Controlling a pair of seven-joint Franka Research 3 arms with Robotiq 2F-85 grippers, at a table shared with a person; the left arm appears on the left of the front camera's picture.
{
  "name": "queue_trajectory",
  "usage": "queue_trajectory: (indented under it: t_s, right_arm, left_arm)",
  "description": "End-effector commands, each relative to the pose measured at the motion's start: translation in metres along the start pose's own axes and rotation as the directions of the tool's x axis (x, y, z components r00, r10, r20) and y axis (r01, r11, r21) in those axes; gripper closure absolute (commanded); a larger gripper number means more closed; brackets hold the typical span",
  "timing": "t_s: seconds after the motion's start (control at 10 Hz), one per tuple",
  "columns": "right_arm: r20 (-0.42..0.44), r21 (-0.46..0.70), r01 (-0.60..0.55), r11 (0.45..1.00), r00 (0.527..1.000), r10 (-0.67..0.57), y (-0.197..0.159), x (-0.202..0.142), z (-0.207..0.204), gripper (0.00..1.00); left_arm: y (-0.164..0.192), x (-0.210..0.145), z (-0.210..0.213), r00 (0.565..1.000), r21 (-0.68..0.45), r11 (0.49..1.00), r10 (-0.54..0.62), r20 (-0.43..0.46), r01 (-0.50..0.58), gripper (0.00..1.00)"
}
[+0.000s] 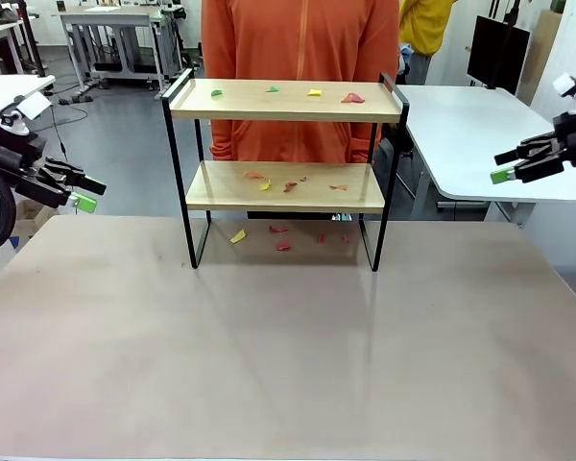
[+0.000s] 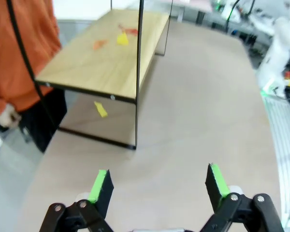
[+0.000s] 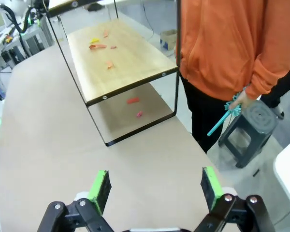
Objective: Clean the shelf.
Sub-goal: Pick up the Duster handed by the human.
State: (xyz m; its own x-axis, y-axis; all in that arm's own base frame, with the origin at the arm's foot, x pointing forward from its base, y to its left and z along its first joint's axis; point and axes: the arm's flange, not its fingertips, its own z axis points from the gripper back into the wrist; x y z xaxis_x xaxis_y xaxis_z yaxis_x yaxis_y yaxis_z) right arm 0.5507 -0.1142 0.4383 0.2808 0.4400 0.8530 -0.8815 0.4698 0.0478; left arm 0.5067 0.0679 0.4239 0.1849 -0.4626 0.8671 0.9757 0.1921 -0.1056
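Because the shelf [image 1: 288, 108] stands upright at the far middle of the table [image 1: 288, 384], long side toward the robot, both boards appear reachable from the near side. Small coloured scraps [image 1: 315, 92] lie spaced along the top board [image 1: 250, 98]. More lie in a loose group on the lower board [image 1: 221, 189], and others on the table directly beneath it, between the frame's feet. None has been removed, so the cleaning is judged not yet started.

A person [image 1: 298, 38] in orange stands just behind the shelf. In the right wrist view, one hand [image 3: 239, 102] hangs at the person's side and grips a teal tool [image 3: 222, 118], whose type cannot be determined.

The left gripper [image 1: 88, 192] hangs beyond the table's left edge, at about the height of the lower board. Its fingers point inward toward the shelf and its jaws are spread, with nothing between them. The right gripper [image 1: 502, 165] mirrors this pose off the right side, slightly higher, jaws likewise spread and empty. Both are well apart from the shelf and touch nothing. This symmetric, pulled-back pose reads as a ready position that leaves the table free for either arm to approach.

The scraps are flat and light, so a pinch is likely to need a low, close approach under the top board and between the raised end rails.
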Motion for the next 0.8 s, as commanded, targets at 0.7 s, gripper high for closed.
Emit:
queue_trajectory:
  t_s: [0.7]
  right_arm:
    - [0.227,0.030,-0.093,0.995,0.970,0.084,-0.065,-0.031,0.003,0.00]
  left_arm:
    - [0.052,-0.038,0.017,0.912,0.052,0.970,-0.240,0.333,0.236,0.00]
